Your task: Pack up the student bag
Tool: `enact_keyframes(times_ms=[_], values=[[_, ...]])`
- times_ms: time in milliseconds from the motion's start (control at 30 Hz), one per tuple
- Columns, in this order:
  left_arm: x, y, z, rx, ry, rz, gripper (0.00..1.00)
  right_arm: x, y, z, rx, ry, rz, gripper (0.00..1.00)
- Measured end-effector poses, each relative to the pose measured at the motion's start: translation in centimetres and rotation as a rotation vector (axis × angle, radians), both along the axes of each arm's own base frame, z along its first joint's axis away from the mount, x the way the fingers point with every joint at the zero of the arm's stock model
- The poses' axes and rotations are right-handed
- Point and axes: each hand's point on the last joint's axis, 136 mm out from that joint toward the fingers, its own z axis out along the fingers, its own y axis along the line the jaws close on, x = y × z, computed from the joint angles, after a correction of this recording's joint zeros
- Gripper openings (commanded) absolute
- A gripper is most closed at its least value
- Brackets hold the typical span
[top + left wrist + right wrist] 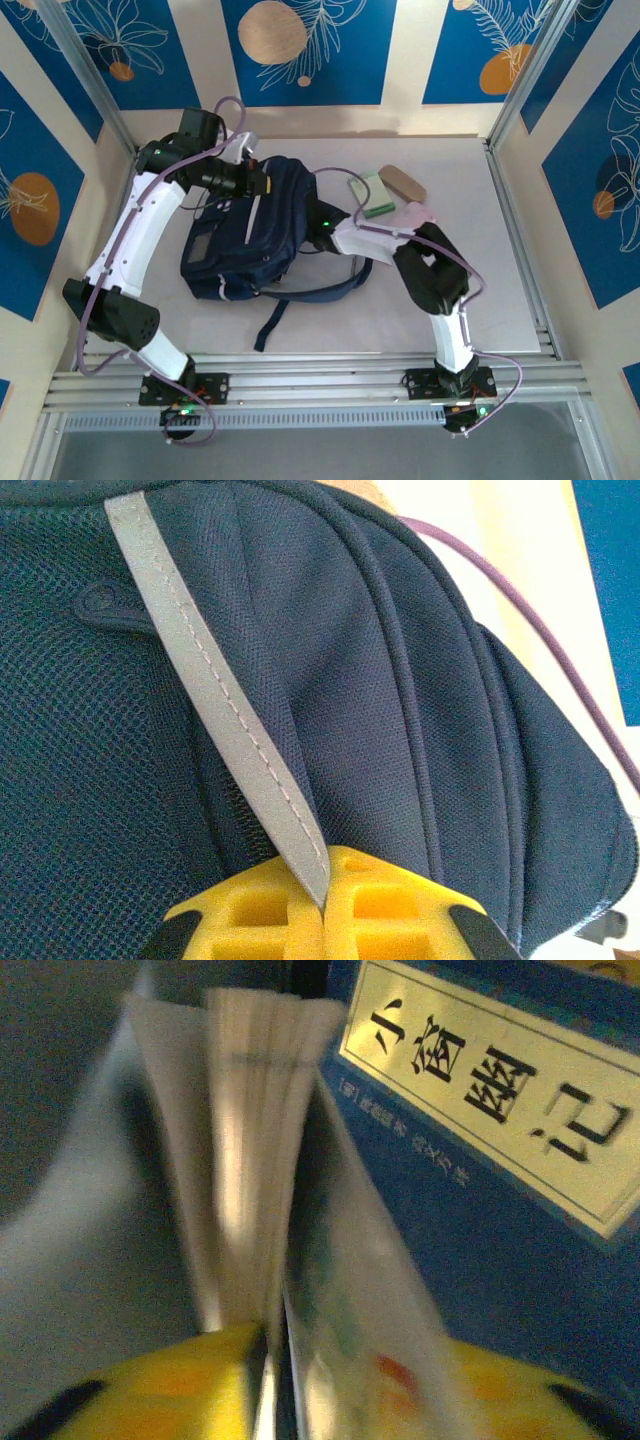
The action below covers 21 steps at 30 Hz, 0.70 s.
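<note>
The student bag (250, 240), navy blue, lies on the white table left of centre; its fabric shows close up in the left wrist view (420, 710). My left gripper (258, 185) (325, 908) sits at the bag's far end, shut on the bag's light grey stripe (215, 695). My right gripper (310, 1370) reaches into the bag's right side (318, 226), where the fabric hides its fingers. In the blurred right wrist view its yellow jaws stand apart, with the fanned pages of a thin book (250, 1140) between them. A blue book with a pale label (490, 1090) is beside it.
A green box (372, 195), a tan oblong (403, 183) and a pink item (414, 212) lie right of the bag, by the right arm's elbow. The bag's dark strap (300, 293) trails toward the near edge. Metal rails line the front and right sides.
</note>
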Motion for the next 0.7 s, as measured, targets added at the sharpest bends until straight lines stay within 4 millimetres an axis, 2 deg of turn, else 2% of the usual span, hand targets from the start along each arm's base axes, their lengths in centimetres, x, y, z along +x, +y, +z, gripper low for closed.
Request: enact_keyframes(times_ms=[67,133,233,333,467,700], values=[[0.3,0.3,0.1,-0.003,-0.004,0.012,0.00,0.0,0.0,-0.9,-0.022,0.018,-0.007,0.79],[0.5,0.4,0.2,-0.010,-0.006,0.019,0.00,0.1,0.0,-0.3,-0.012,0.010,-0.010,0.88],[0.8,0.7,0.3,-0.029,-0.009,0.029,0.00,0.3,-0.4,0.4,-0.008,-0.012,-0.017,0.92],[0.9,1.0,0.6,-0.051,-0.002,0.039,0.00,-0.1,-1.4,0.4,-0.014,-0.025,-0.016,1.00],[1.0,1.6,0.9,-0.070,-0.007,0.052,0.00,-0.7,-2.3,1.2,-0.016,-0.048,-0.009,0.99],[1.1,2.9,1.2,-0.092,-0.017,0.096,0.00,-1.0,-4.5,3.8,0.002,-0.107,-0.026,1.00]])
